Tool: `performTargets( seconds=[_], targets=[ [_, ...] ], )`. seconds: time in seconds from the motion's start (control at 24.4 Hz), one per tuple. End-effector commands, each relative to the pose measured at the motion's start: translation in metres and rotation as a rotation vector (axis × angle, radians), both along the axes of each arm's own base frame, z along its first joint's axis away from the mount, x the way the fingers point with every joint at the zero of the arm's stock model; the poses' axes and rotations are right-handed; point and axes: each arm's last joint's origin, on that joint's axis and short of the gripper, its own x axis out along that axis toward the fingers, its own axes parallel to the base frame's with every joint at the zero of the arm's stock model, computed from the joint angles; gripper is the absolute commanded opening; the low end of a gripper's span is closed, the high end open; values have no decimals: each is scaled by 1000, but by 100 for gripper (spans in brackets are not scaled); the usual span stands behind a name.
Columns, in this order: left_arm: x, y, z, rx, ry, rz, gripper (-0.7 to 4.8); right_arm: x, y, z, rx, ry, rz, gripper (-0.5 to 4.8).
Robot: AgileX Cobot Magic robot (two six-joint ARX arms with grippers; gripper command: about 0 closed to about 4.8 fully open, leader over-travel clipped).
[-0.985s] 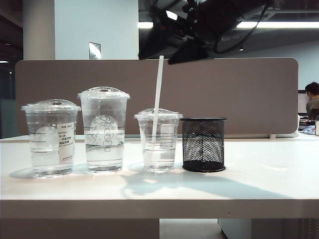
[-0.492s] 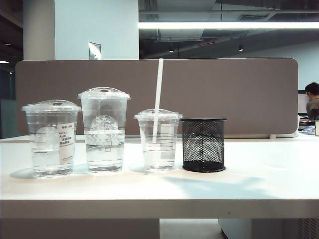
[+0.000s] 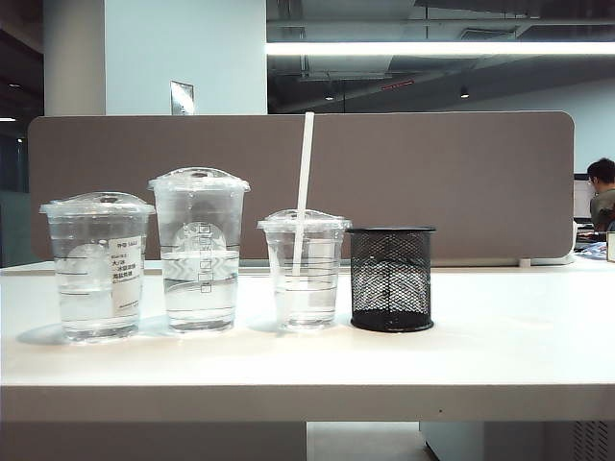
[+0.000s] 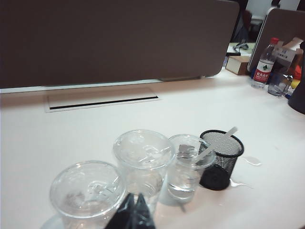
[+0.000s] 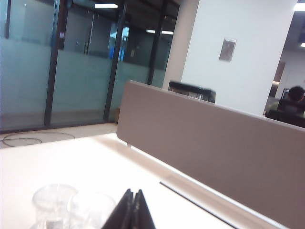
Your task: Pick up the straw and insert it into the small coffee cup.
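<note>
**Three cups in a row, straw standing in the smallest**

The straw [image 3: 304, 182] stands in the small coffee cup [image 3: 304, 271], just left of the black mesh holder [image 3: 391, 279]. The left gripper [image 4: 132, 213] and the right gripper [image 5: 132, 211] hang above the table [image 3: 480, 346], both pinched together and empty.

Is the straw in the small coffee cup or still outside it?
In: the straw passes through the small coffee cup lid, its lower part visible inside.
</note>
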Motion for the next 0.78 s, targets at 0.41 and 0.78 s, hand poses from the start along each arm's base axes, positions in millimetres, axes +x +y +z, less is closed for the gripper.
performTargets(
  seconds=[0.41,0.78],
  targets=[
    [29,-8,-90,-22,11,-4,-4,-6,-4,-81,18,131,30,-8],
    [28,-7,-103,102,96,-12,-4,2,2,-159,-72,348,25,-8]
  ],
)
